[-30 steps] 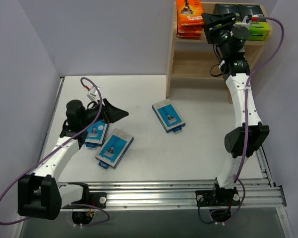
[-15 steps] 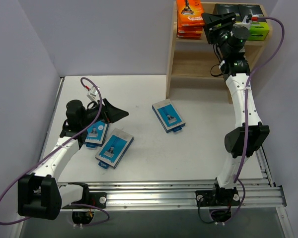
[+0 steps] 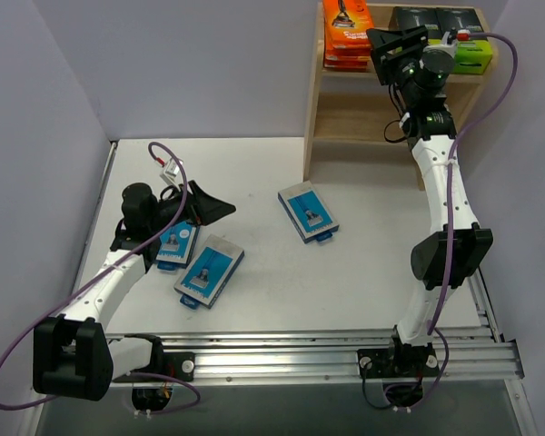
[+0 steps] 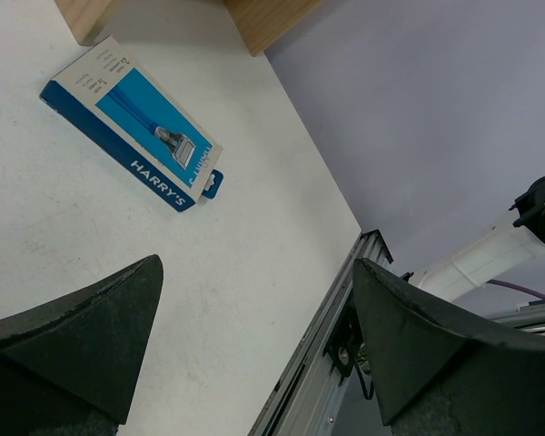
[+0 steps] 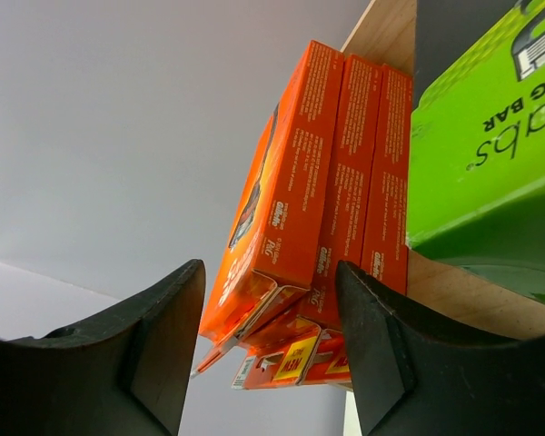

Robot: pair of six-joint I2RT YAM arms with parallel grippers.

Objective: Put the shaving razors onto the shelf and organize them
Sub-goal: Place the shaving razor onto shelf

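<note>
Three orange razor packs [image 3: 347,27] lie stacked on the top tier of the wooden shelf [image 3: 354,109], with two black boxes with lime-green ends [image 3: 447,25] beside them. My right gripper [image 3: 379,50] hovers at that tier, open. In the right wrist view its fingers [image 5: 163,345] stand apart before the orange stack [image 5: 300,182], next to a green box end [image 5: 477,163]. Three light-blue packs [image 3: 307,214] [image 3: 209,270] [image 3: 174,243] lie flat on the table. My left gripper [image 3: 220,207] hangs open above the left pair. In the left wrist view, the left gripper [image 4: 254,309] is empty and faces the right-hand blue pack.
The shelf's lower tier [image 3: 363,127] has open space under the top board. Purple walls [image 3: 73,109] close in the left, back and right. A metal rail [image 3: 345,359] runs along the near table edge, also visible as the rail [image 4: 322,363] in the left wrist view.
The right gripper's jaws have widened slightly and it has stayed about in place at the shelf top. The left arm and the blue packs have not moved.
</note>
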